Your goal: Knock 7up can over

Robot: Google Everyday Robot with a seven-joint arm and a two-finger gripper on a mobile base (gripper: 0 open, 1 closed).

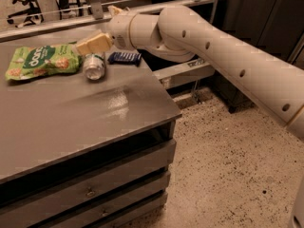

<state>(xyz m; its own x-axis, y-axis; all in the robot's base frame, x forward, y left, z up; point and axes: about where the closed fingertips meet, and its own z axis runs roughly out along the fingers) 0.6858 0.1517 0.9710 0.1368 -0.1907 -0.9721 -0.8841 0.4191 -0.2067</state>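
Note:
The 7up can point(94, 66) is on the grey table top point(71, 122) just right of the green snack bag. It leans well off upright, with a round silver end turned toward the camera. My gripper point(95, 42) is cream-coloured and sits directly above and behind the can, touching or nearly touching its far end. The arm reaches in from the right across the table's back corner.
A flat green snack bag point(42, 61) lies at the left of the can. A small dark blue packet point(124, 57) lies to the can's right, under the arm. The table's right edge drops to a speckled floor point(228, 165). Drawers sit below the top.

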